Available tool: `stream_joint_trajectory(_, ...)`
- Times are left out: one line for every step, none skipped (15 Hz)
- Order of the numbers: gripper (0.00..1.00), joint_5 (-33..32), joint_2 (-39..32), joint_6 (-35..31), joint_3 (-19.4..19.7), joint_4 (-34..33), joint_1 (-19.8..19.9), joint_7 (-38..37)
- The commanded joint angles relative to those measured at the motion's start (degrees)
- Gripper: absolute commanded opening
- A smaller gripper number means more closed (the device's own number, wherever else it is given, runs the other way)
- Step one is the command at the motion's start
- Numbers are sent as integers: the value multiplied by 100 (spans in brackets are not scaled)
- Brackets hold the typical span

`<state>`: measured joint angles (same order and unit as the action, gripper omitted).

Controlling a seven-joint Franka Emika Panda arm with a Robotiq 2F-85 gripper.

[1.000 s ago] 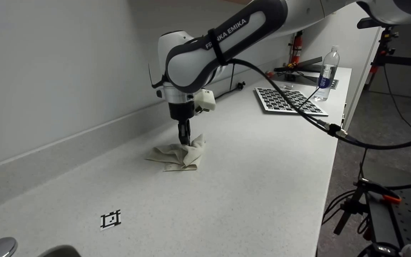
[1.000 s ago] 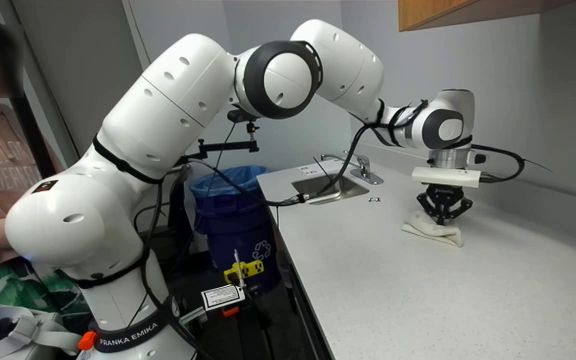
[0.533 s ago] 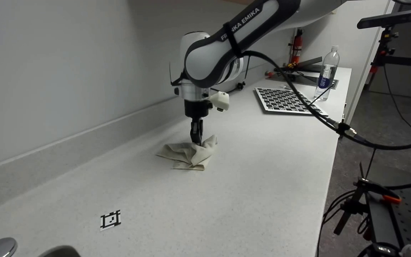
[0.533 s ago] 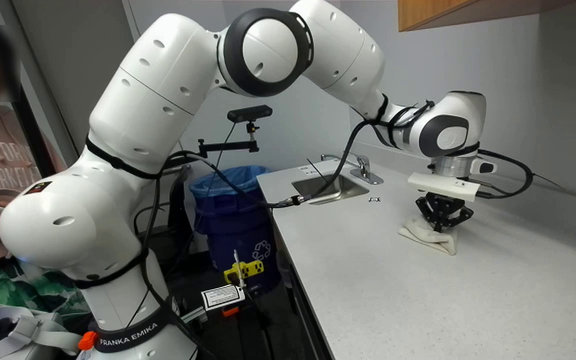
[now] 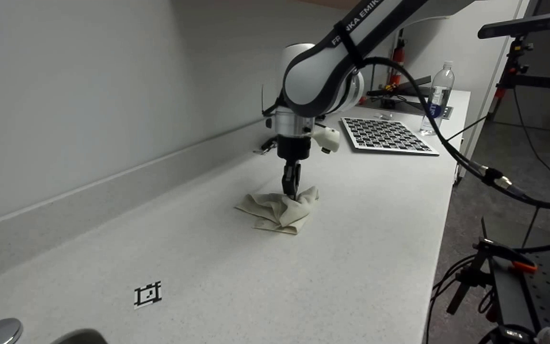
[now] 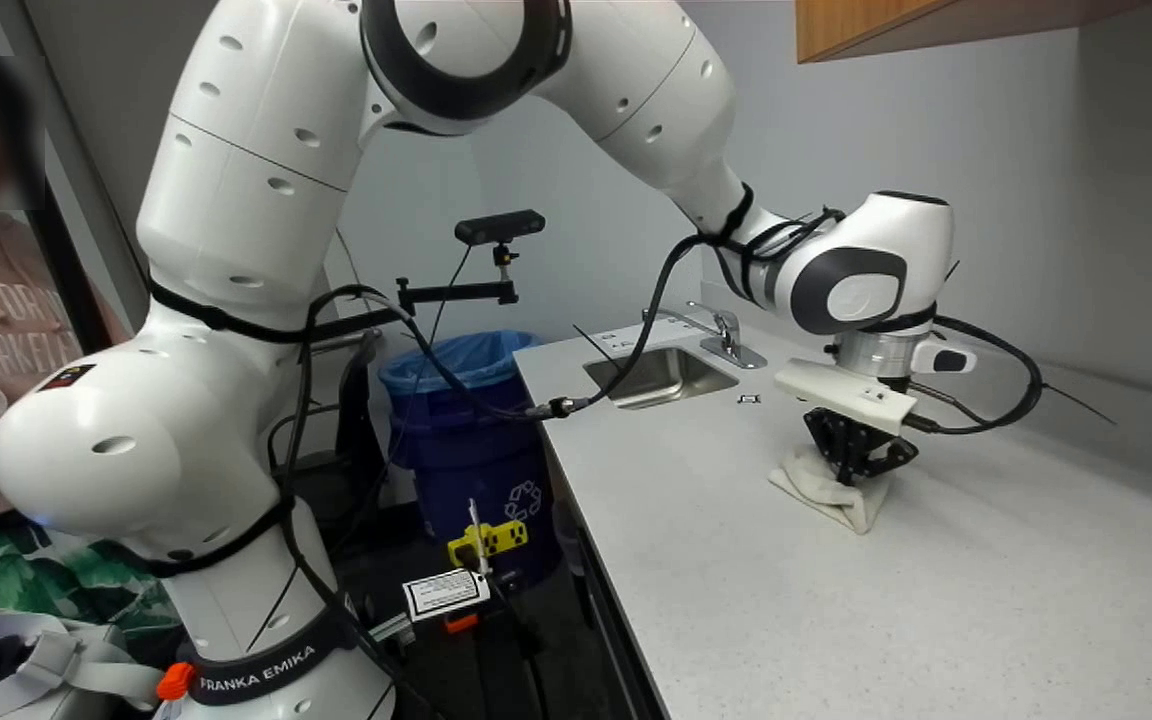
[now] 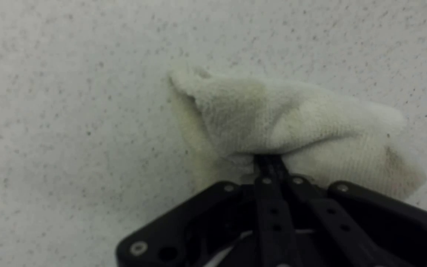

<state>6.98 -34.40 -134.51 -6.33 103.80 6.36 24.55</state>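
Fingers (image 7: 261,166) clenched on pale cloth (image 7: 313,118), between sink (image 6: 686,378) and patterned board (image 5: 384,134), bottle (image 5: 439,91) beside the latter.

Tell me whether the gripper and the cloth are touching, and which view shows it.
Touching. The wrist view shows the gripper with its jaws shut and their tips sunk into the cloth, right where its creases meet.
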Motion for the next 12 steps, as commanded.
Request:
stream_joint_trajectory(0, 314, 495, -372, -108, 1365, 140, -4)
stream_joint_trajectory(0, 397, 618, -403, -105, 1594, 140, 1)
stream_joint_trajectory(0, 472, 736, -393, -95, 1793, 130, -14)
stream_joint_trajectory(0, 550, 839, -368, -90, 1967, 119, -20)
stream_joint_trajectory(0, 627, 934, -364, -82, 2121, 105, -23)
stream_joint_trajectory(0, 697, 1013, -353, -73, 2248, 94, -19)
stream_joint_trajectory(0, 752, 1065, -327, -64, 2323, 86, -6)
stream_joint_trajectory(0, 773, 1083, -271, -48, 2339, 68, -2)
stream_joint_trajectory(0, 768, 1080, -243, -33, 2327, 57, 20)
stream_joint_trajectory(0, 760, 1028, -211, -27, 2238, 51, 51)
stream_joint_trajectory(0, 710, 975, -164, -4, 2138, 47, 61)
stream_joint_trajectory(0, 651, 878, -93, 13, 1965, 46, 86)
